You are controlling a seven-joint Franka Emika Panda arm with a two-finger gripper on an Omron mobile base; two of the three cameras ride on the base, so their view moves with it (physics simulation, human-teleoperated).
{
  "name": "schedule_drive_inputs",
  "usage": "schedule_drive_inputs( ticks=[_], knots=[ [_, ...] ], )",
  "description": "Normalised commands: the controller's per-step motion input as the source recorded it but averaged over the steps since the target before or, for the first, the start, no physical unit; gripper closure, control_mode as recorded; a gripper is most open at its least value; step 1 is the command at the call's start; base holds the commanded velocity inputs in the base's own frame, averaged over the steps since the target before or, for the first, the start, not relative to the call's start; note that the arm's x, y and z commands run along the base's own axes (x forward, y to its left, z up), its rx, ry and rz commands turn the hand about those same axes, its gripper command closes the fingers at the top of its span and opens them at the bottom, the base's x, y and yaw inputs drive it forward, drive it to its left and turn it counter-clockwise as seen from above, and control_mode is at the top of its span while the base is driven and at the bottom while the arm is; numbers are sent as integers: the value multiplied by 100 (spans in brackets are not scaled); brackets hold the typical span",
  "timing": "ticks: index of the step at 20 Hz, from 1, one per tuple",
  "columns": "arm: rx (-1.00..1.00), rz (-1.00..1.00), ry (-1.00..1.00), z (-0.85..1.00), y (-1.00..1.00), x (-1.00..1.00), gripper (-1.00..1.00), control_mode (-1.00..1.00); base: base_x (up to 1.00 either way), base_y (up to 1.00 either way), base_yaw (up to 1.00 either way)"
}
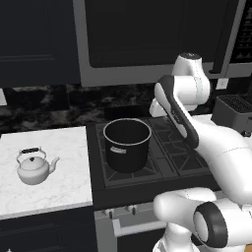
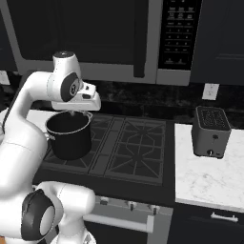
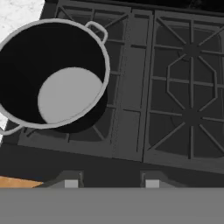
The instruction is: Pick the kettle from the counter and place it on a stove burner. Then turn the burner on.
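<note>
Gripper fingertips stand apart at the bottom of the hand view, open and holding nothing, poised above the front of the black cooktop. Far off to its left, the kettle sits upright on the white marble bench, spout pointing toward the stove, well apart from the arm. Nearer, just left of and below the gripper, the black pot stands on the left-hand grate; its inside shows a bare pale grey bottom. To the gripper's right lies the stove burner, its thin bars carrying nothing. Farther right, a dark toaster rests on the narrower white countertop.
</note>
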Motion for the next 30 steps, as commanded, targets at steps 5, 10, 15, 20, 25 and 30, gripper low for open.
schedule_drive_inputs(
  ticks=[5, 10, 15, 20, 25, 30],
  knots=[
    [0, 0, 1, -5, -1, 0, -100, -100, 0, 0, 0],
    [0, 21, -32, -8, 90, -96, -100, -100, 0, 0, 0],
    [-5, 19, -55, 12, 100, -83, -100, -100, 0, 0, 0],
    [-2, 25, -42, 17, 100, -36, -100, -100, 0, 0, 0],
    [0, 28, -25, 3, 100, -21, -100, -100, 0, 0, 0],
    [-2, 29, -12, 9, 100, -10, -100, -100, 0, 0, 0]
  ],
)
